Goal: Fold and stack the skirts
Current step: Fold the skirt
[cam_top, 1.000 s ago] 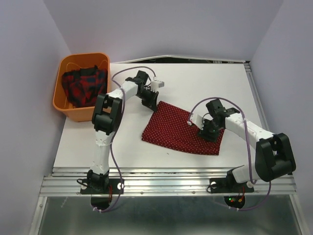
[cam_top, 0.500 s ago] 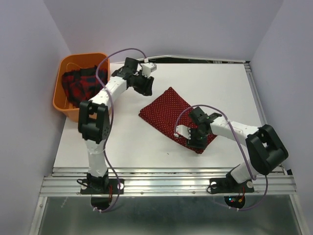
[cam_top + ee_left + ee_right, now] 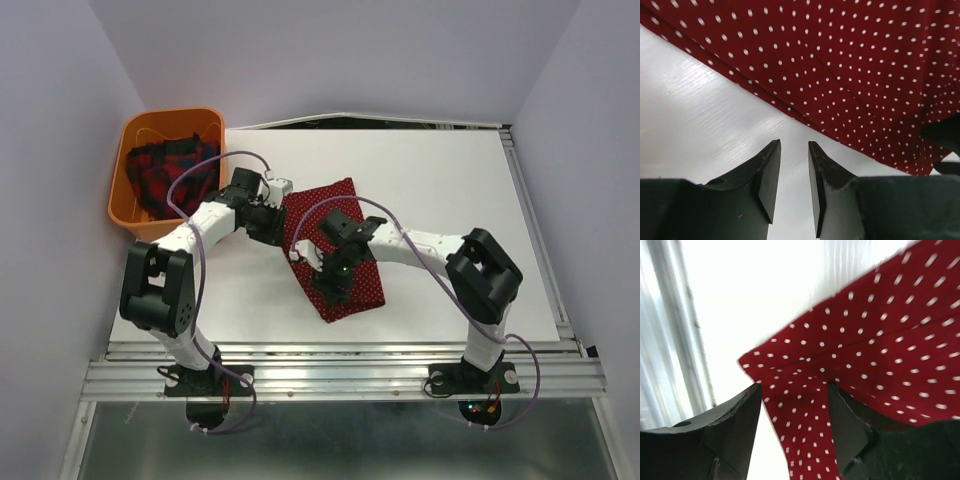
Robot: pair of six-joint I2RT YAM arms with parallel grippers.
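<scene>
The right jaws are open and press on the dotted skirt. In the right wrist view the cloth passes between the two jaws, and its corner sticks out just beyond them, above the white surface. One second ago this skirt was already a folded strip lying crosswise, and these jaws were on its right part. Now they have swung that side round to the left, so the strip is turned lengthwise and runs from under these jaws toward the far side.

Farther away, the left jaws are a little spread and hold nothing. Between them only bare surface shows, and the left edge of the dotted skirt lies just beyond their tips without touching them. One second ago they were pressed together at the far left corner of the cloth, then they moved off, and now they are back beside it.

I judge that the skirt is being turned, not folded. The right jaws must still lift off the cloth, and the strip probably needs one more fold.

Farthest, to the left of the left jaws, the plaid skirt lies crumpled in the basket, not yet folded, so stacking is still far off.
</scene>
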